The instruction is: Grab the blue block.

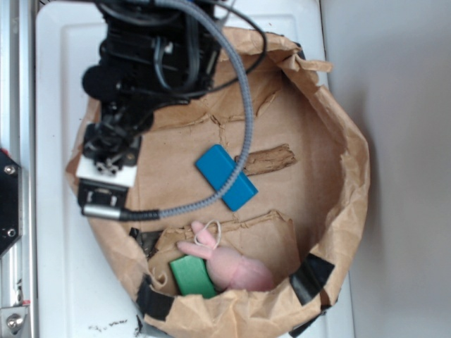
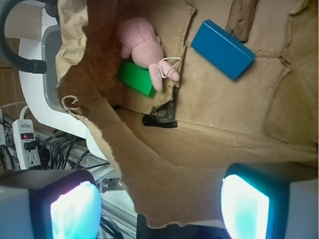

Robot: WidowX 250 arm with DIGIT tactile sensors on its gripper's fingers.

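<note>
A robot arm [image 1: 151, 53] leans over the left rim of a shallow brown paper basket [image 1: 352, 176] set on a white tray [image 1: 60, 63], its gripper [image 2: 159, 201] poised above the crumpled paper wall with both pads well apart and nothing between them. The blue block [image 1: 225, 177], a flat slab with rounded corners, lies diagonally on the cardboard floor near the middle of the basket, clear of the gripper; a grey ribbed cable [image 1: 243, 127] from the arm loops across it in the overhead view. Just beside the block's upper right edge rests a rough brown wood strip [image 1: 271, 160], which in the wrist view appears to touch or nearly touch the block's far long edge. Toward the lower rim, a pink plush toy [image 1: 229, 264] lies partly over a green block [image 1: 190, 276], both tucked against a torn cardboard flap and well apart from the blue block. Patches of black tape [image 1: 313, 274] hold the paper rim together. In the wrist view a white power strip [image 2: 27, 142] and dark cables sit outside the basket, beyond the tray's edge.
</note>
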